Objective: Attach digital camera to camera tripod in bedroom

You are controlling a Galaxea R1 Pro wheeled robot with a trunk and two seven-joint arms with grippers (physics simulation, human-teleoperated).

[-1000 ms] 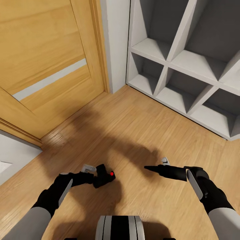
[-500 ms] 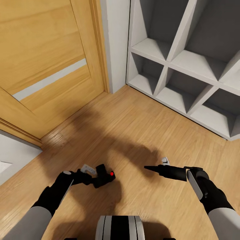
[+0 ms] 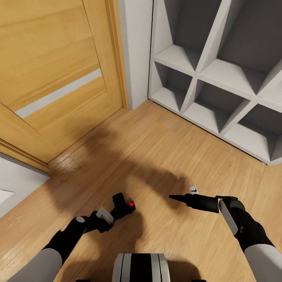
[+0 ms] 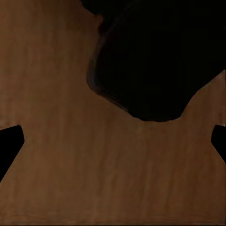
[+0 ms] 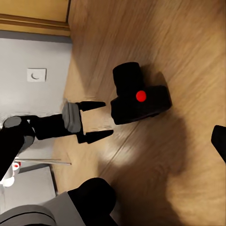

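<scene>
Black wrists, grey-white forearm sleeves, grey-padded black left tool (image 3: 111, 215), black-striped silver trunk (image 3: 141, 267)

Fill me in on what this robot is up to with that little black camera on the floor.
The digital camera lies on the wood floor, free of both grippers. The left gripper has let go and drawn back: its open fingers now point at the camera across a small gap. The right gripper hovers off to the side, holding nothing; whether it is open is unclear. A wooden door and a white cubby shelf stand ahead.
</scene>
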